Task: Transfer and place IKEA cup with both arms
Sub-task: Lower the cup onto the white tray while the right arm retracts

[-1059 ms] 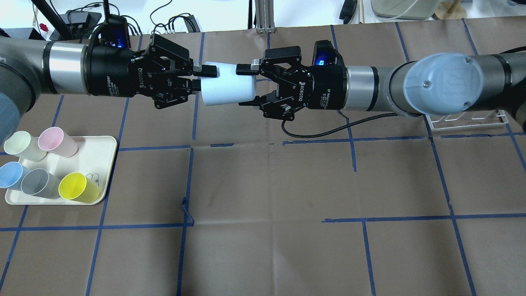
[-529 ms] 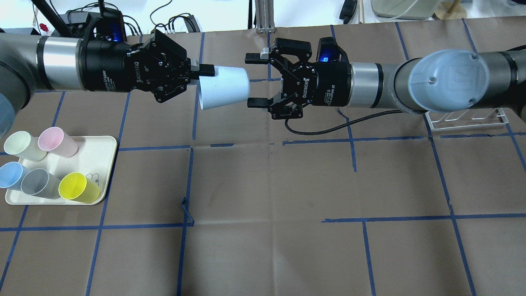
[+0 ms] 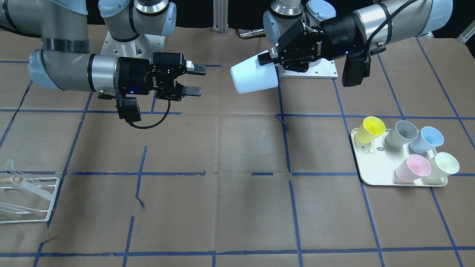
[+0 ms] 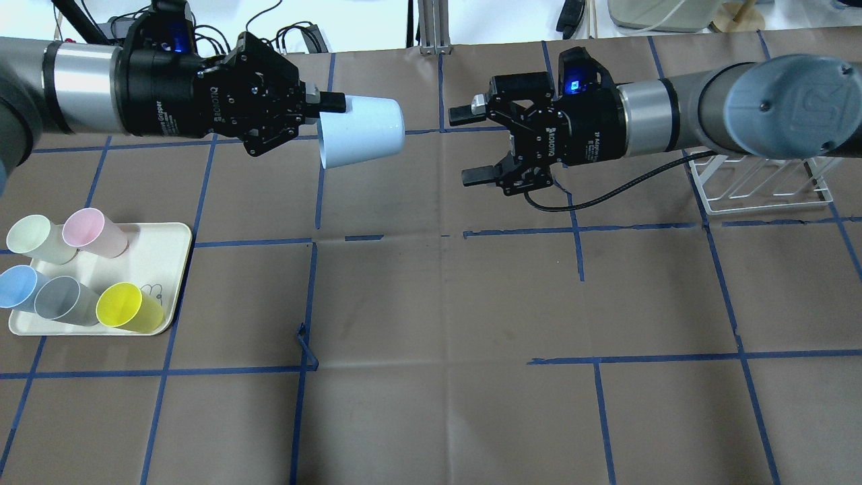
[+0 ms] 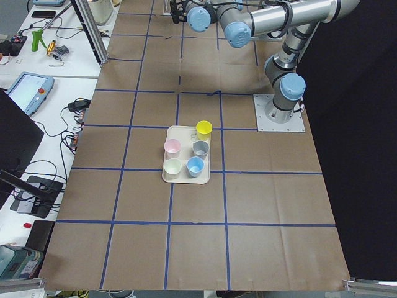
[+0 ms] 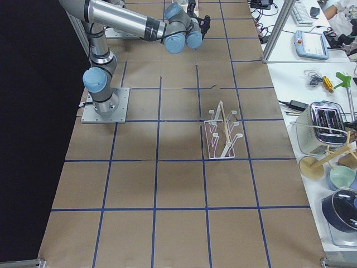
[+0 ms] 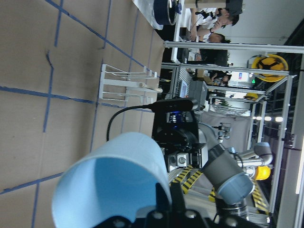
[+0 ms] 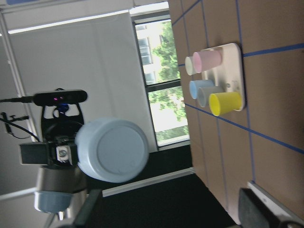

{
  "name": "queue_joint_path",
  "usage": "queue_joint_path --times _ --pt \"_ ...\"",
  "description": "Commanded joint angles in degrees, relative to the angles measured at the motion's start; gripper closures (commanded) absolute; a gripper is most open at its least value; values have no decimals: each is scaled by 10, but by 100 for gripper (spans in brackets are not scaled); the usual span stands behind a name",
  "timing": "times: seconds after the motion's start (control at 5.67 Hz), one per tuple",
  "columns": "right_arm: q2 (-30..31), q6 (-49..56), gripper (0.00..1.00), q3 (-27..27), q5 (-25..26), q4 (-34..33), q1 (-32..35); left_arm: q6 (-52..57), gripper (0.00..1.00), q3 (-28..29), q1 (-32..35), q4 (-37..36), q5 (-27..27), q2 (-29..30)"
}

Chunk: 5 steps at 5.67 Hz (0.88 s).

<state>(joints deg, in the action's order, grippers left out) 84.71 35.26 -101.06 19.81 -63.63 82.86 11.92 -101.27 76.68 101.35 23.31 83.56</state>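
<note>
The pale light-blue IKEA cup (image 4: 363,131) lies on its side in the air over the far middle of the table, with its base pointing at the right arm. My left gripper (image 4: 324,114) is shut on the cup's rim. The cup also shows in the front view (image 3: 254,78), held by the left gripper (image 3: 264,61). The left wrist view looks into the cup's mouth (image 7: 114,185). My right gripper (image 4: 465,147) is open and empty, a short gap away from the cup's base. The right wrist view shows that base (image 8: 113,151).
A cream tray (image 4: 172,236) at the left holds several upright cups: pale green (image 4: 30,237), pink (image 4: 94,232), blue (image 4: 17,286), grey (image 4: 64,301), yellow (image 4: 128,308). A clear wire rack (image 4: 761,185) stands under the right arm.
The right gripper has let go of the cup and drawn back to the right. The left gripper has kept the cup and moved slightly left and away.
</note>
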Motion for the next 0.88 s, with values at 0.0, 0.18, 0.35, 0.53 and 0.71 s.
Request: queue_joint_path --times 0.0,0.18,0.35,0.53,0.71 --pt "12 -168 0 25 252 -190 -7 -4 100 25 0 -12 211 5" --pt "29 -203 0 55 333 -203 -2 -2 99 25 0 -35 367 6" --pt "31 -215 0 82 443 -204 4 39 100 9 0 -90 519 18" --pt "32 -266 0 113 537 -205 25 160 100 -1 0 -120 640 35" --pt "32 -323 0 132 618 -225 57 234 100 -8 -2 -180 736 66"
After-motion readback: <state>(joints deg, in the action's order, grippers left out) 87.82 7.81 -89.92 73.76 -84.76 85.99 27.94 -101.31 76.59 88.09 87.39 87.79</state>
